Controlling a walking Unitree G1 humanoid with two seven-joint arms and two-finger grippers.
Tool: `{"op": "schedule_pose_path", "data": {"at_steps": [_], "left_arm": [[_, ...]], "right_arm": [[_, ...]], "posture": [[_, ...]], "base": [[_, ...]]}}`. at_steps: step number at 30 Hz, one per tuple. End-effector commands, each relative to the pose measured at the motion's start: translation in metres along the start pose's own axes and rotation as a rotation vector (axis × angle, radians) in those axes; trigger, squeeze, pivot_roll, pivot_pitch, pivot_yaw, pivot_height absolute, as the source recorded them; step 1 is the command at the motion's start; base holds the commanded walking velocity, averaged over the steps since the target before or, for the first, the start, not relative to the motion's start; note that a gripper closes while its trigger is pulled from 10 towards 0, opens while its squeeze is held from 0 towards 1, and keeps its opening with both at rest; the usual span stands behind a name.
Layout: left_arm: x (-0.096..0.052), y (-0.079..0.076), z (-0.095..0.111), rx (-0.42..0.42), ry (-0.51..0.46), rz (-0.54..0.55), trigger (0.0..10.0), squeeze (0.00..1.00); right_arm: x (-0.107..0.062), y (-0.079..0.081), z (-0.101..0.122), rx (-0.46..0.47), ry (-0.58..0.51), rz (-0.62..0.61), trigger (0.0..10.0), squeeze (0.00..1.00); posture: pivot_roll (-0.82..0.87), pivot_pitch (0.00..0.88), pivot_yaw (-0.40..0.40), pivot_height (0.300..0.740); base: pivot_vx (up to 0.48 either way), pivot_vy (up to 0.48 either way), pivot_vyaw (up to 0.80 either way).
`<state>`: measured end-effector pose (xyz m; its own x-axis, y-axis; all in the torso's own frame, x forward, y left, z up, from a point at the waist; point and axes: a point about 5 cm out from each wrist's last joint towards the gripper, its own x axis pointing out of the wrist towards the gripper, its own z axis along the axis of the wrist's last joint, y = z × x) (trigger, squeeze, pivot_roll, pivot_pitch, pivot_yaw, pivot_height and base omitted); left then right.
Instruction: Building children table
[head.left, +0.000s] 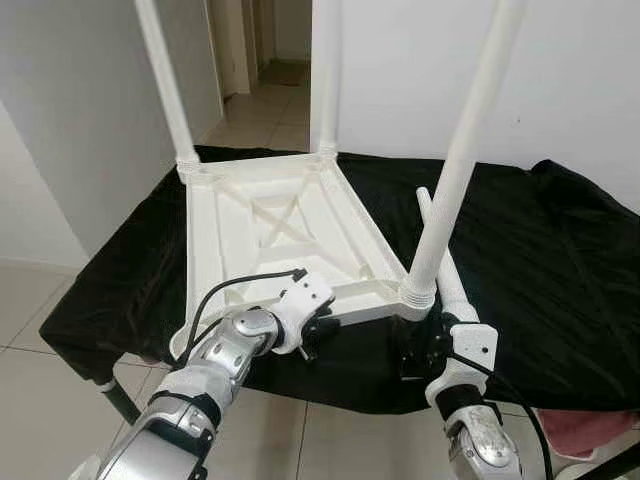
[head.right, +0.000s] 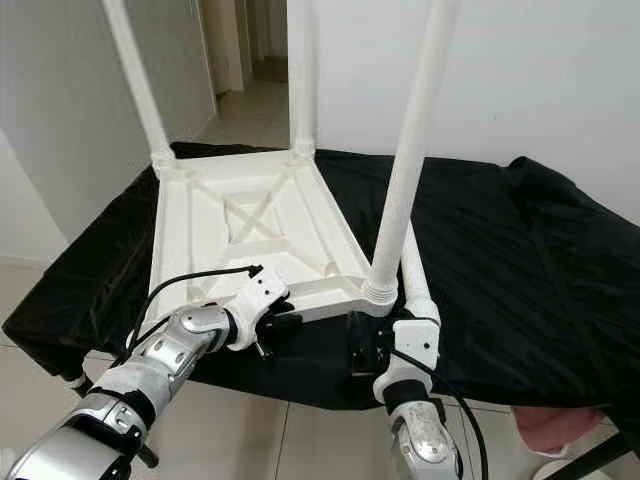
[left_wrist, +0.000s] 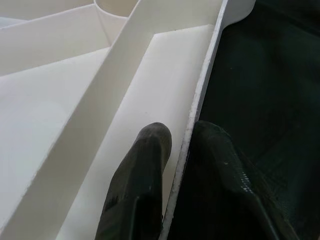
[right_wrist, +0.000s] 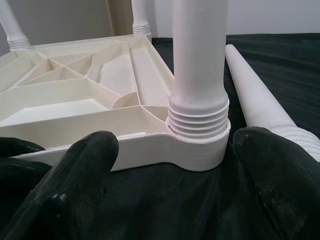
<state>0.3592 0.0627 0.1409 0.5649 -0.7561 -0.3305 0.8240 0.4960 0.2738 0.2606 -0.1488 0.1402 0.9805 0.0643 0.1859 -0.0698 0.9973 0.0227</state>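
White plastic children's table top (head.left: 280, 235) lies upside down on the black cloth (head.left: 540, 270). The left gripper (left_wrist: 181, 145) pinches its near rim, and the right gripper (right_wrist: 172, 175) stands spread wide before the screwed-in white leg (right_wrist: 200, 75), touching nothing.

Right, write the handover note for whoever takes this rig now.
Left gripper: pinching the near rim of the upturned white tabletop, one finger inside, one outside.
Right gripper: open, just in front of the near right corner socket.
Done: three legs stand screwed in, including the near right leg.
Left: the fourth leg lies loose on the black cloth; the near left corner needs it.
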Motion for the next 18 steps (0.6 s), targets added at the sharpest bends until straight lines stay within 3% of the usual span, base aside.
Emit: {"op": "schedule_pose_path", "data": {"at_steps": [1,7,8,9,10,14,15,16,18], "left_arm": [[-0.002,0.0,-0.019,-0.009,0.079,0.057,10.0,0.0],[-0.004,0.004,-0.019,-0.021,0.078,0.077,10.0,0.0],[-0.005,0.007,-0.017,-0.046,0.064,0.094,10.0,0.6],[-0.005,0.007,-0.017,-0.046,0.064,0.094,10.0,0.6],[-0.006,0.01,-0.016,-0.073,0.055,0.1,10.0,1.0],[-0.009,0.012,-0.013,-0.073,0.036,0.091,10.0,1.0],[-0.01,0.012,-0.013,-0.063,0.04,0.07,10.0,1.0],[-0.012,0.011,-0.011,-0.037,0.035,0.05,10.0,1.0],[-0.013,0.011,-0.01,-0.026,0.03,0.036,10.0,1.0]], "right_arm": [[0.001,0.0,-0.001,0.001,-0.004,-0.007,10.0,0.0],[0.003,-0.001,0.0,-0.005,-0.014,-0.005,10.0,0.0],[0.003,-0.002,0.001,-0.006,-0.016,-0.007,10.0,0.0],[0.003,-0.002,0.001,-0.006,-0.016,-0.007,10.0,0.0],[0.004,-0.003,0.002,-0.008,-0.02,-0.01,10.0,0.0],[0.005,-0.005,0.002,-0.003,-0.024,-0.019,10.0,0.0],[0.005,-0.006,0.001,0.004,-0.018,-0.025,10.0,0.58],[0.004,-0.007,0.0,0.013,-0.014,-0.025,10.0,1.0],[0.003,-0.007,0.0,0.024,-0.013,-0.022,10.0,1.0]], "posture": [[-0.07,0.111,0.05,0.74],[-0.07,0.114,0.049,0.74],[-0.07,0.113,0.048,0.74],[-0.07,0.113,0.048,0.74],[-0.07,0.114,0.049,0.74],[-0.07,0.115,0.05,0.74],[-0.07,0.115,0.049,0.74],[-0.07,0.117,0.05,0.74],[-0.07,0.118,0.05,0.74]], "base": [[0.0,0.0,0.0],[0.0,0.0,0.0],[0.0,0.0,0.0],[0.0,0.0,0.0],[0.0,0.0,0.0],[0.0,0.0,0.0],[0.0,0.0,0.0],[0.0,0.0,0.0],[0.0,0.0,0.0]]}}
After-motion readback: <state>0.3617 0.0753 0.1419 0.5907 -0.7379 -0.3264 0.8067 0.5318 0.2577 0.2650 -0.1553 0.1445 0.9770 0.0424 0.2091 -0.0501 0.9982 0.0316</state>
